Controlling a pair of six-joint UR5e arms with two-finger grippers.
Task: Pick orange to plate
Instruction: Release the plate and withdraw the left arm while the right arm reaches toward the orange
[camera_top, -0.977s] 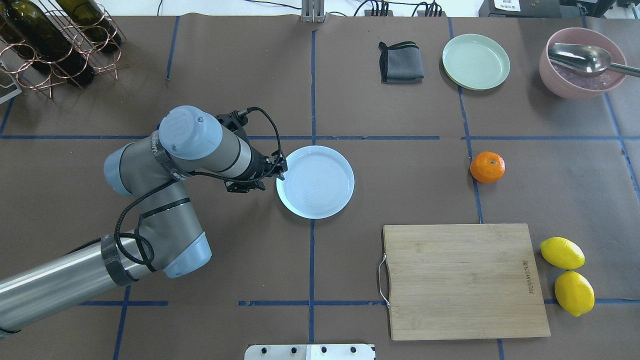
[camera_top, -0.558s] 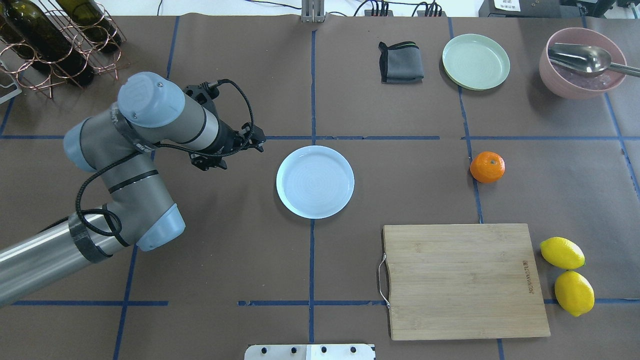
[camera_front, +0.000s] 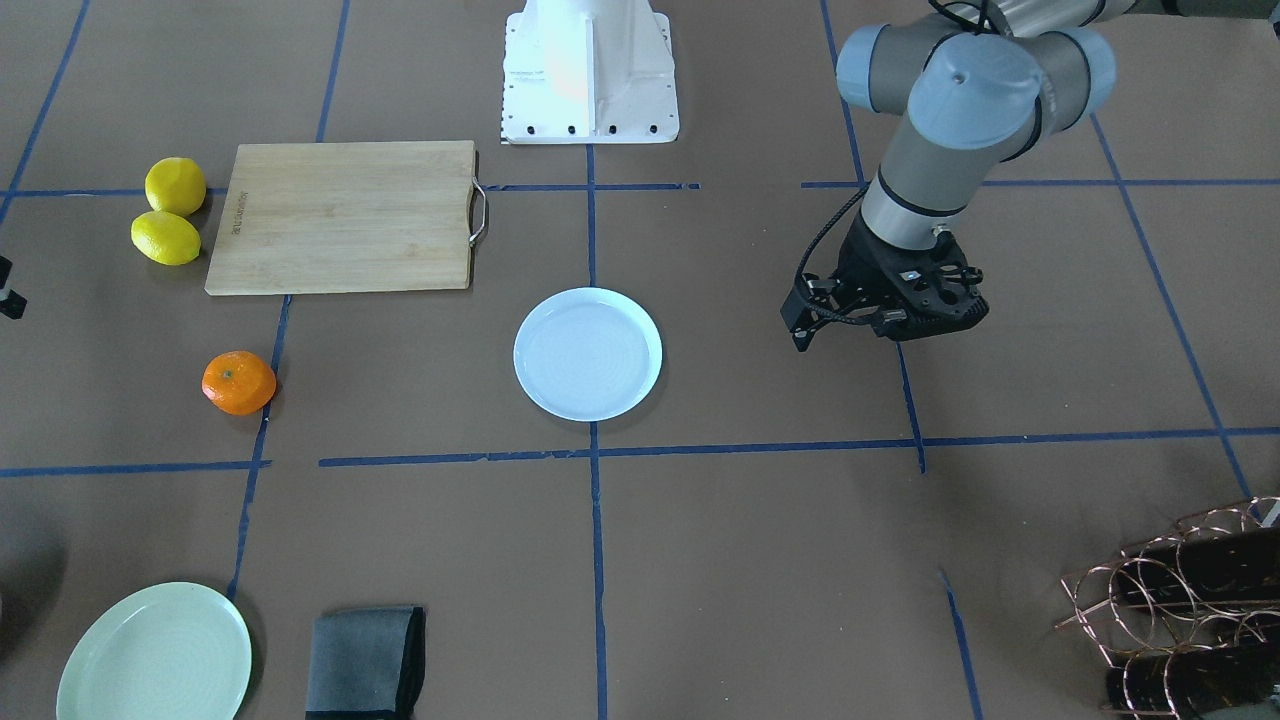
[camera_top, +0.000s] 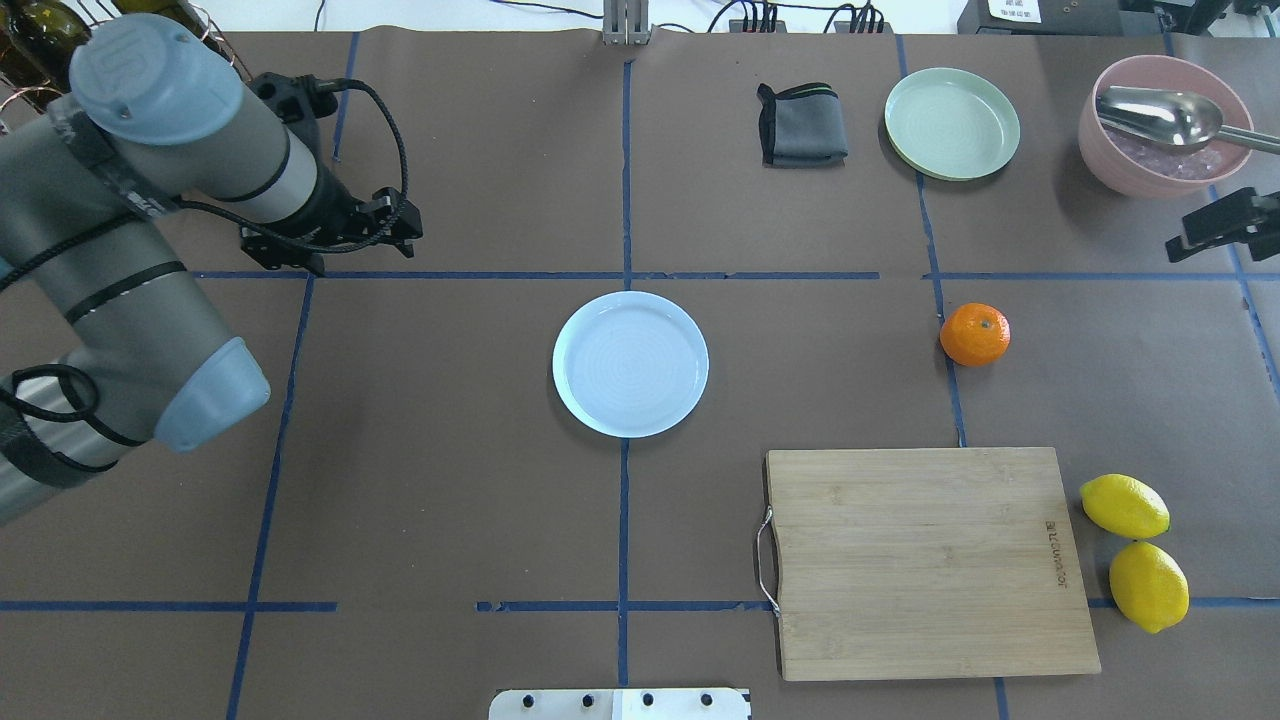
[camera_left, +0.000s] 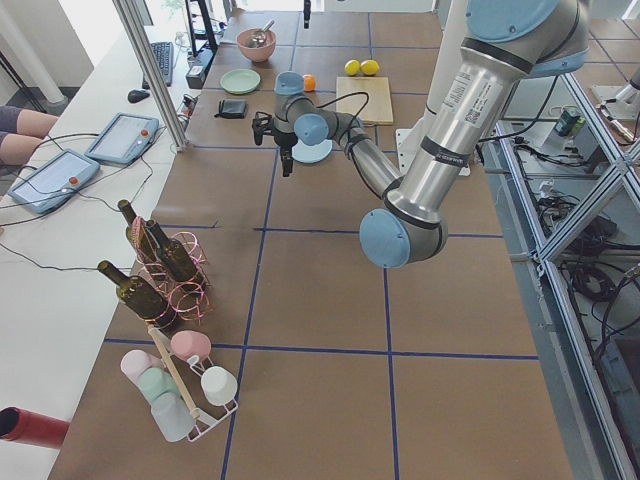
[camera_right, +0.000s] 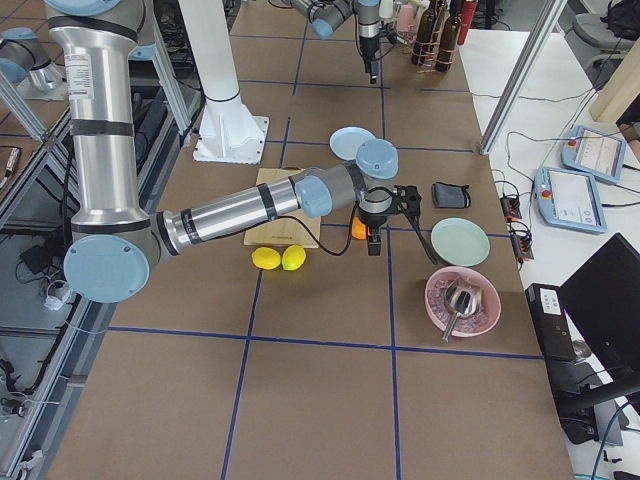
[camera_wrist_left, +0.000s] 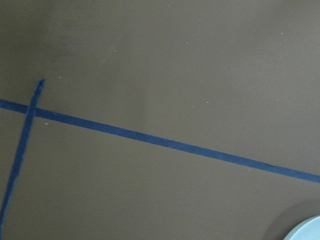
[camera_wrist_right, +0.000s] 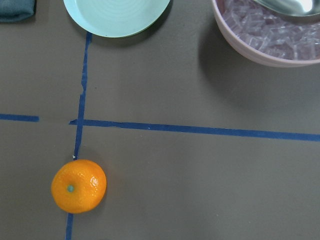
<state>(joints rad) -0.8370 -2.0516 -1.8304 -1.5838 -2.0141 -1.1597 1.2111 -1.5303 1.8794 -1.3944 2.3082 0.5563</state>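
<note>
**Q:** What lies nearest the robot's side of the worktop?

**A:** A wooden cutting board is laid flat on the robot's right, with its metal handle turned toward the middle. Just off its opposite end, a near lemon and a far lemon are set side by side, almost touching.

**Q:** Where are the task's things placed?

**A:** Farther out, the plate is seen at the centre of the worktop, over a blue tape line. The orange rests on the worktop, well apart from the plate on the robot's right. It sits on another tape line, just past the board's far corner. Its green stem dot is turned upward. Its outline from above is round, so no long axis can be made out.

**Q:** How are the claws held?

**A:** The left claw is held over bare worktop, well to the robot's left of the plate. It is wide open. Only a dark part of the right claw is seen at the overhead view's edge, between the orange and a pink bowl. It is wide open too.

**Q:** What is found farthest away?

**A:** A folded grey cloth, a pale green plate and the pink bowl are lined up along the far right. A metal spoon is laid in the bowl.
</note>
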